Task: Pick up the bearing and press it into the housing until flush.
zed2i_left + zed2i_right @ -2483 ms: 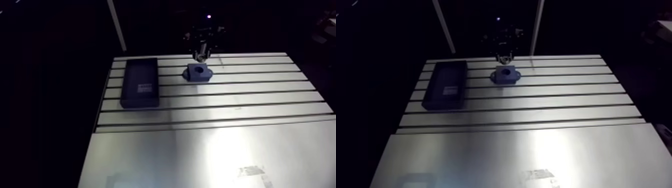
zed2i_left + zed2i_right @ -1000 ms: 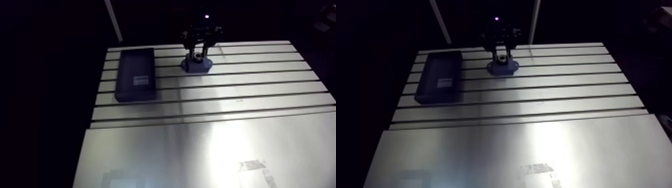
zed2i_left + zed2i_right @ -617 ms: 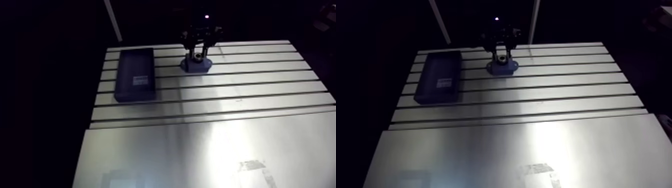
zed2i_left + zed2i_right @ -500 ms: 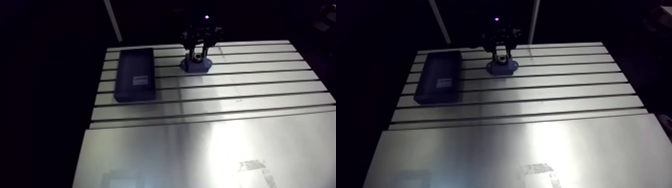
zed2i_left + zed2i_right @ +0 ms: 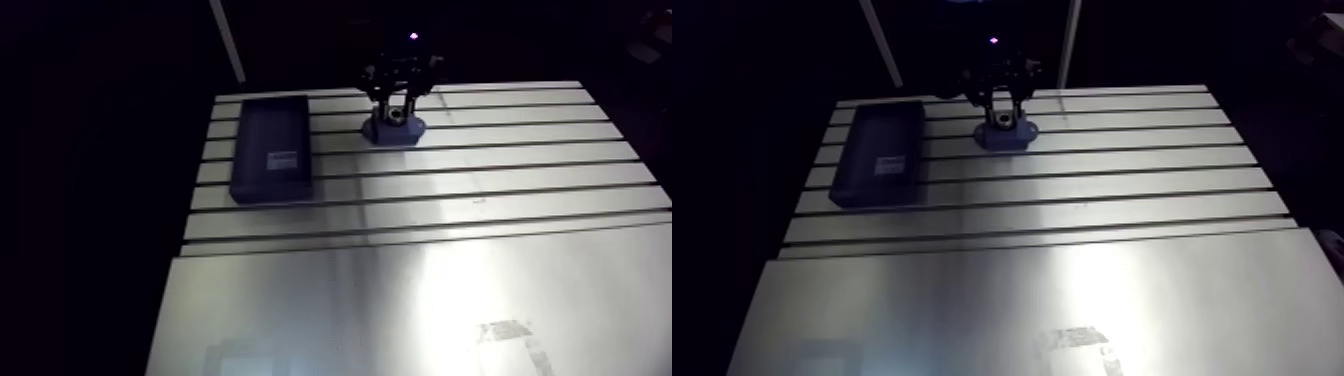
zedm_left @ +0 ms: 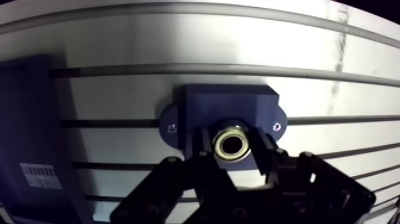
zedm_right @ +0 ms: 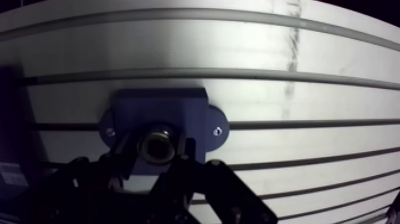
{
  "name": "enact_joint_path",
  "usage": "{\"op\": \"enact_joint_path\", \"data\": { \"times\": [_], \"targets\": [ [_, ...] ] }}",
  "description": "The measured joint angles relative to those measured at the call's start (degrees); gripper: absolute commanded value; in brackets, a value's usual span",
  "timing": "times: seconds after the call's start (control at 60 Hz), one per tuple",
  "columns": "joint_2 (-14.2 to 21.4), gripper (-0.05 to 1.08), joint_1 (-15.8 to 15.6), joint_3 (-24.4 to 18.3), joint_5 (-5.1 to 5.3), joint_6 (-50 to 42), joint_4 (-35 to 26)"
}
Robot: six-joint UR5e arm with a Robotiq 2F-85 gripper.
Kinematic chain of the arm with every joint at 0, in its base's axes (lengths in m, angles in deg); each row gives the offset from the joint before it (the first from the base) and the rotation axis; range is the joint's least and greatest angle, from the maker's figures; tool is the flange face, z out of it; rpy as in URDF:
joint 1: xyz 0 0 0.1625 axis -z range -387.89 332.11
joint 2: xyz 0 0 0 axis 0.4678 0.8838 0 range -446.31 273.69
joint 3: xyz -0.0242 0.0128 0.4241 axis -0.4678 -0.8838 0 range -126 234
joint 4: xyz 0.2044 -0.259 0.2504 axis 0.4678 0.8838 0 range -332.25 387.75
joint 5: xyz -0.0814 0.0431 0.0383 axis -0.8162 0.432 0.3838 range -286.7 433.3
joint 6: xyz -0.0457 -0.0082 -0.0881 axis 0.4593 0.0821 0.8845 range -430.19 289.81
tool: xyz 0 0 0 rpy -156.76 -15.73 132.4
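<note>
You are looking at one slotted aluminium table (image 5: 420,200) carrying one housing, one bearing and one dark tray, with one claw reaching down to them.

The housing (image 6: 229,101) is a single dark blue block sitting near the far edge of the table, about midway along that edge. It is resting flat on the table, with two rounded ears sticking out, one on each side. Each ear is carrying one small screw, so you are counting two screws in all.

The one bearing (image 6: 231,145) is a shiny metal ring with a dark hole through its middle. It is sitting at the mouth of the hole in the top of the housing. The wrist view is not showing how deep it is sitting or whether it is flush.

The claw (image 6: 232,146) is standing straight over the housing. Its two black fingers (image 6: 201,154) are standing only a little apart, one standing clear of each side of the bearing. The claw is holding nothing.

The one tray (image 5: 272,150) is a long, dark, shallow box lying near the far left corner of the table. It is lying well apart from the housing, with bare table showing between them. One small pale label (image 5: 284,160) is showing inside it, toward its nearer end.
</note>
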Motion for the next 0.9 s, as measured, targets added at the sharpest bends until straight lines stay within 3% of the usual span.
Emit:
{"op": "enact_joint_path", "data": {
  "times": [0.9],
  "targets": [
    [0.0,0.70,0.1,0.2,0.03,0.3,0.3]
  ]
}}
